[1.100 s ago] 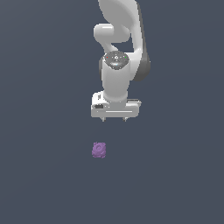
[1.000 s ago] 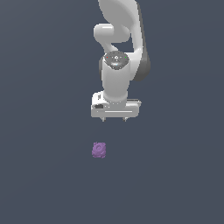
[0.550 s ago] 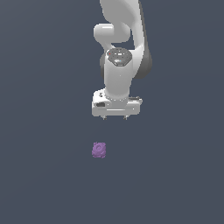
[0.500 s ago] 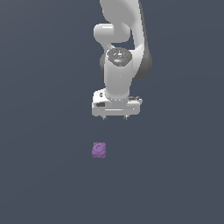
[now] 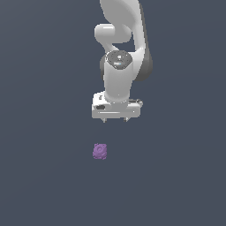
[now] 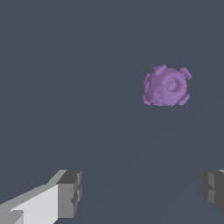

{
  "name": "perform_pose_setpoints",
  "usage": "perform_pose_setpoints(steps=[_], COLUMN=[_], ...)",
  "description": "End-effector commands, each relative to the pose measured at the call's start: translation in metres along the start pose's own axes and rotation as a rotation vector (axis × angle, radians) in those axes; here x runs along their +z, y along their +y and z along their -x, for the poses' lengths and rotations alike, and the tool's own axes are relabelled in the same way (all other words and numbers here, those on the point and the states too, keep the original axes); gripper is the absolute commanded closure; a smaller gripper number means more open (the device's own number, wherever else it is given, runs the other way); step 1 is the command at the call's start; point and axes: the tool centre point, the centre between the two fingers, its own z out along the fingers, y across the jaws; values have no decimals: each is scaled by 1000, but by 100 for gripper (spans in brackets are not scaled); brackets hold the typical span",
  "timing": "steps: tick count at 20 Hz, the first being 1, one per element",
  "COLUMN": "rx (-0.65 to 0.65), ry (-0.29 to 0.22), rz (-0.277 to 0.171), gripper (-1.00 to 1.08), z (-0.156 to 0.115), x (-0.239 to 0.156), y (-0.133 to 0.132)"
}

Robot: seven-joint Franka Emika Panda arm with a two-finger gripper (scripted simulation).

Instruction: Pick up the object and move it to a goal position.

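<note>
Open pincer above a small purple lump that is not yet taken.

The pincer (image 5: 115, 119) hangs over the grey tabletop (image 5: 44, 176) with its two fingers (image 6: 65, 194) wide apart and nothing between them. The purple lump (image 5: 100, 151) lies alone on the tabletop, apart from the pincer and a little toward the exterior view's left of it, so the fingers are not yet lined up over it. The lump looks small, stiff and probably light, much narrower than the opening, so weight should be no problem. Its edges are rounded and carry small bumps, and a round mark sits on the upper face. I think the best hold is across two opposite side faces, near the middle, because on the bumps the fingers could slip or turn it. How smooth the surface is, I cannot tell from these renders.
</note>
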Motion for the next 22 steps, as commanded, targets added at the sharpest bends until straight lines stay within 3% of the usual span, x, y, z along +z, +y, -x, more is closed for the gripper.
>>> perform_pose_setpoints(steps=[1, 22], rx=[5, 90], ry=[0, 3], rz=[-1, -17], gripper=[-92, -92], z=[-5, -83], x=[3, 74], y=[4, 68])
